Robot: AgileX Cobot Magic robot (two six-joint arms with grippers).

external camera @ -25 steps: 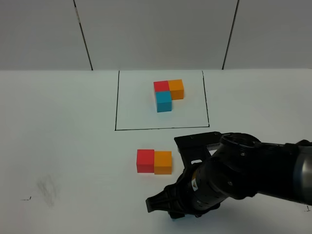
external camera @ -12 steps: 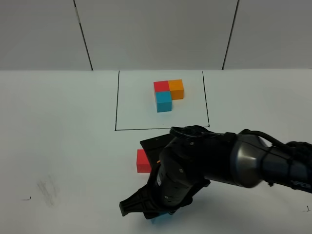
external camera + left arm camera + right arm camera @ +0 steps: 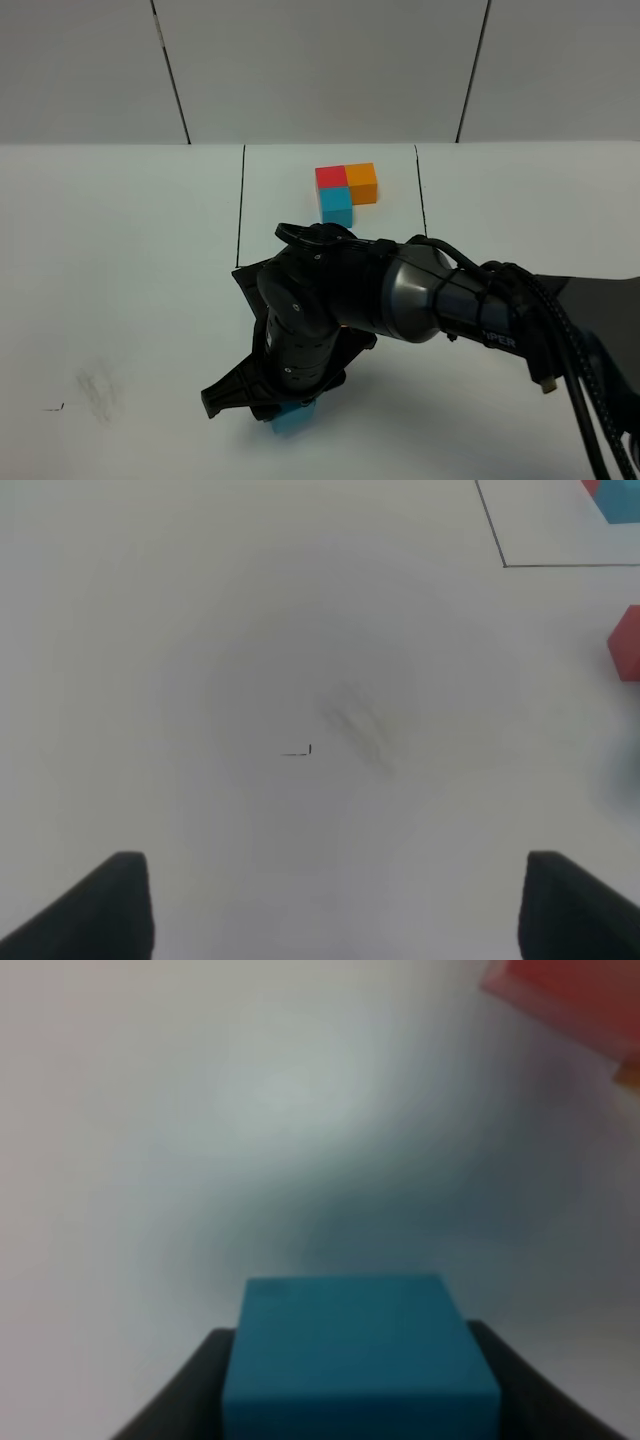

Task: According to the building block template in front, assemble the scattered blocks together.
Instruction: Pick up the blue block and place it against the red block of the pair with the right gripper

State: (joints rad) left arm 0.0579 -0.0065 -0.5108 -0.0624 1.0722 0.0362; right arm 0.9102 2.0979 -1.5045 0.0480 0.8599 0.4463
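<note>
The template (image 3: pixel 345 190) stands at the far side of the desk (image 3: pixel 120 300), inside its black frame: red at the back, orange touching it on the right, blue touching the red one at the front.

The right arm (image 3: pixel 400 300) reaches across the middle. Its jaws are closed on the loose blue block (image 3: pixel 355 1350), one finger on each side. In the high view this block shows just under the arm, at the near edge of the desk; I cannot tell if it touches the desk or is lifted a little.

The loose red block (image 3: pixel 627 643) lies on the desk near the frame. The loose orange block is already joined to the red one.

The left jaws are wide open and hold nothing, over bare desk.

In my judgement the last step is in hand: the blue block must be set against the near face of the loose red one.
</note>
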